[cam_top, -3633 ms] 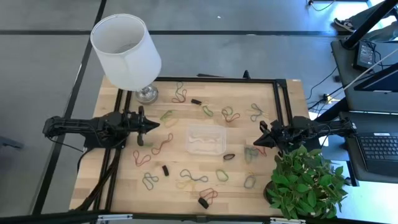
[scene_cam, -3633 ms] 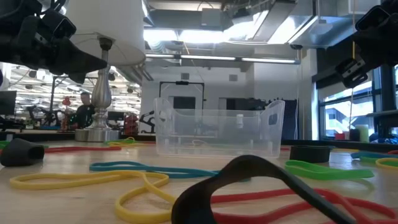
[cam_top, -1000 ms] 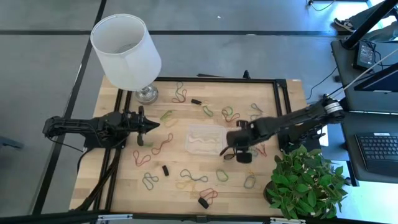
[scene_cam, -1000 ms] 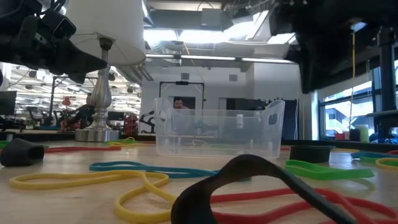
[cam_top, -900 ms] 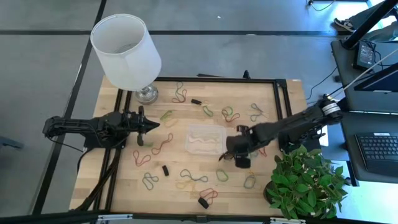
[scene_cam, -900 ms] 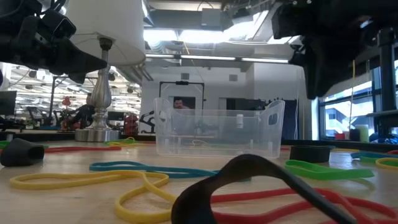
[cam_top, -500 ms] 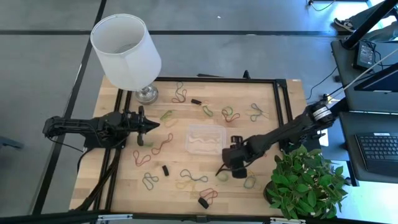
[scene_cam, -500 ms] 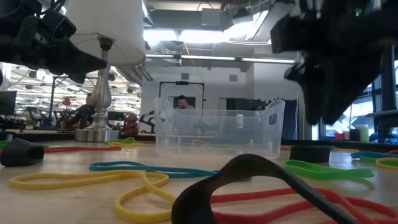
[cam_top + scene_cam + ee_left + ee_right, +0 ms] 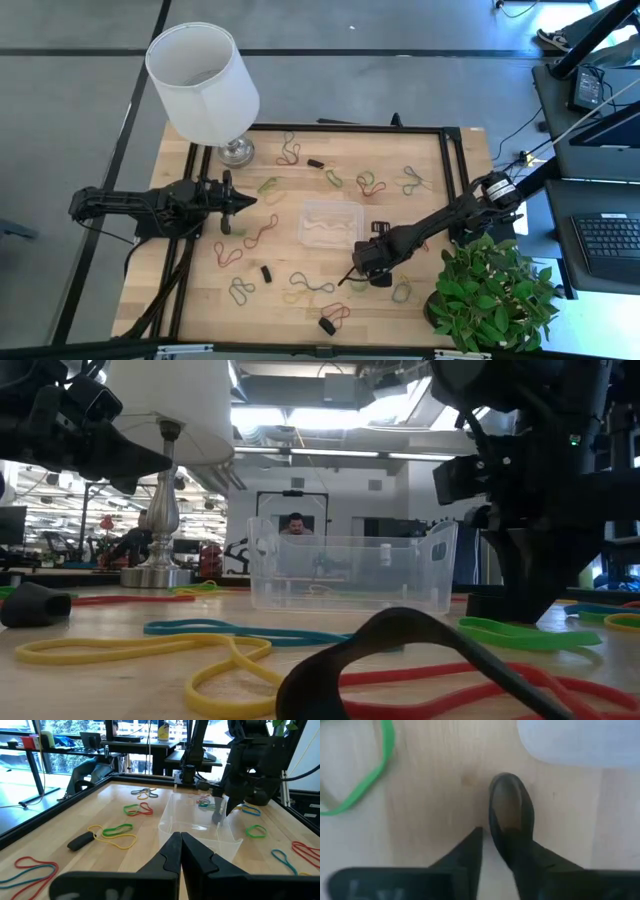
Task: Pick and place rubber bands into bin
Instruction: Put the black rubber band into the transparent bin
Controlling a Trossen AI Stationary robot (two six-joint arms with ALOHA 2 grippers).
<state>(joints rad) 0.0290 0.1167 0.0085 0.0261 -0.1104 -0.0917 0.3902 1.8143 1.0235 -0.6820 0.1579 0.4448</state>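
The right gripper [image 9: 375, 253] was down at the wooden table [image 9: 420, 310], its fingers [image 9: 512, 845] nearly closed around a small black rubber band [image 9: 509, 805] whose loop stuck out just past the fingertips. A green rubber band [image 9: 365, 775] lay on the wood to one side of the fingers, and the small clear plastic rectangular bin [image 9: 331, 223] sat just beyond them, near but apart. The left gripper [image 9: 244, 201] waited above the table on the bin's other side, its fingers [image 9: 175, 855] pressed together and holding nothing. Other coloured rubber bands [image 9: 312, 285] were scattered over the table around the bin.
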